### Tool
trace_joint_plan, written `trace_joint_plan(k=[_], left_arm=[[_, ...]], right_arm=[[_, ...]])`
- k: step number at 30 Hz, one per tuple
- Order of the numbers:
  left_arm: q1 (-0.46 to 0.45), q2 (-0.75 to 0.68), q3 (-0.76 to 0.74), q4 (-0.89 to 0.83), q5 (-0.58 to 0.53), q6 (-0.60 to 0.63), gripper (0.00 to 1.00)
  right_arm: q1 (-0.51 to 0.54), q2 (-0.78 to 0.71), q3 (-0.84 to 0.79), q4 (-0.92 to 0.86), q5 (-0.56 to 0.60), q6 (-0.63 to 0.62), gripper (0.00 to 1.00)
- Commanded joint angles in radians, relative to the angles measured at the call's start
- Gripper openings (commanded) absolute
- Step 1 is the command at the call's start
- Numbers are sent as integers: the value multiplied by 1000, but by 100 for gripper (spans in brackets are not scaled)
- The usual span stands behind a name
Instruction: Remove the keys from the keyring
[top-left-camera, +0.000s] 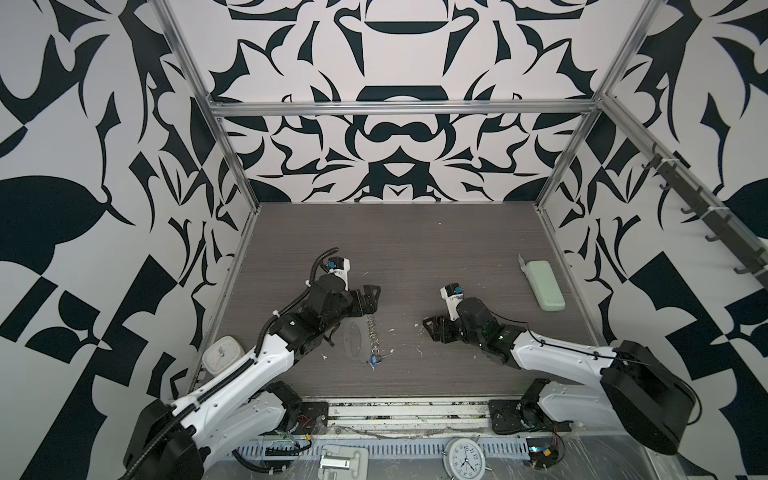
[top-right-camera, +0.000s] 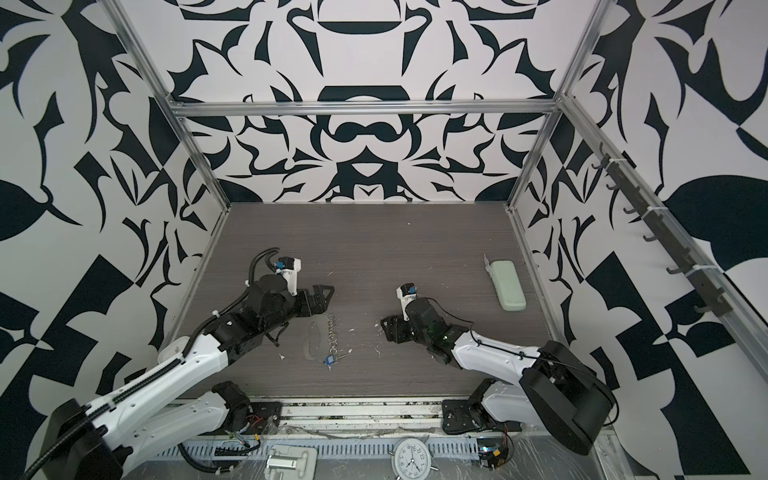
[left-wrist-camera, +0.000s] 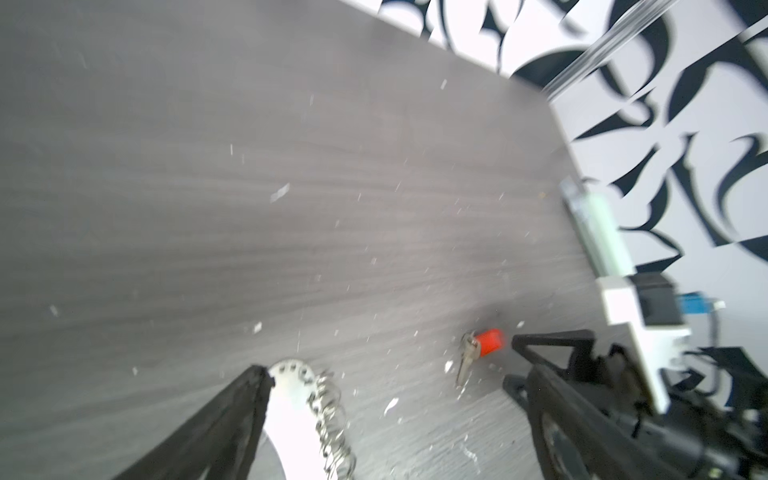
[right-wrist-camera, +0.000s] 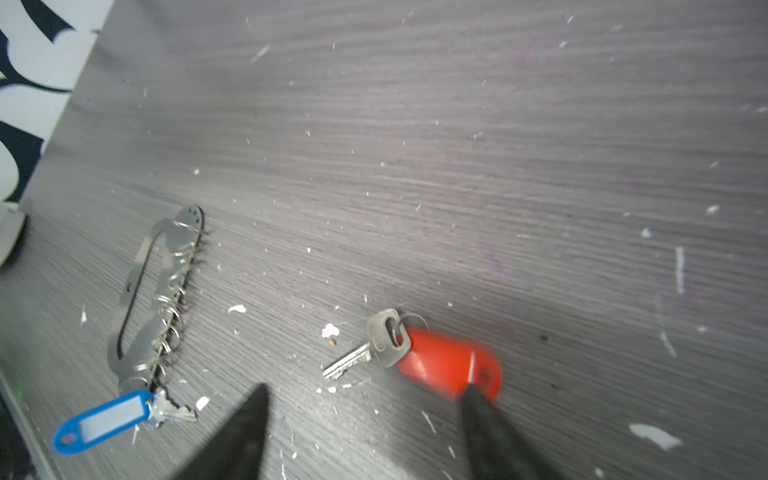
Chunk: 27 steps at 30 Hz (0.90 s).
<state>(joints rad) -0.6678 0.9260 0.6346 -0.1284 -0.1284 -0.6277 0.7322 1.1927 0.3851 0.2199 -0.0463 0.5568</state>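
The only legible writing is on the round white alarm clock (top-left-camera: 464, 459) at the bottom edge of both top views (top-right-camera: 414, 460), below the bench. Black hour numerals ring its dial; 10, 11 and 12 can be made out, the rest are too small. A dark printed strip on the white wrist-camera housing (top-left-camera: 455, 297), right of centre, is too fine to read. In the right wrist view, the blue tag (right-wrist-camera: 102, 419) at lower left shows a blank white insert, and a dark mark on the red tag (right-wrist-camera: 449, 363) is blurred.
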Motion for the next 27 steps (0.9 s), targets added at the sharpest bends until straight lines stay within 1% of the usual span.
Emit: trace_joint_plan(k=[1,5,8,10,11,12,13,15,17,20,21,22,24,27], left_arm=[[4,-49,39,-34,-88,39,99],[4,-110,43,31,-215,84,99],[8,-128,44,87,-366,156,99],[19,-127,33,148,-462,231,99],[35,-123,26,180,-524,253,99],[57,-117,20,209,-577,264,99],[93,-111,19,229,-602,278,99],[196,-87,19,271,-638,312,99],[309,-49,15,281,-623,315,99],[468,38,-1,270,-610,255,99],[507,73,-16,284,-612,249,99],[530,104,-30,301,-618,257,99],[543,180,-73,387,-677,307,99],[554,292,-133,575,-670,391,99]], right_arm=[[-5,-110,21,-21,74,-19,97],[-4,-286,29,-68,167,-53,99],[-5,-413,12,-49,202,-83,99],[-5,-481,0,-38,224,-101,99],[-4,-514,-7,-33,229,-103,99],[-5,-540,-13,-29,268,-106,99],[-5,-559,-16,-26,275,-111,99],[-5,-590,-34,3,282,-111,99],[-5,-609,-48,22,296,-101,99],[-5,-628,-57,26,321,-86,99],[-5,-633,-58,23,331,-84,99],[-5,-638,-63,27,341,-78,99],[-4,-655,-78,47,345,-77,99],[-5,-676,-91,61,336,-101,99]])
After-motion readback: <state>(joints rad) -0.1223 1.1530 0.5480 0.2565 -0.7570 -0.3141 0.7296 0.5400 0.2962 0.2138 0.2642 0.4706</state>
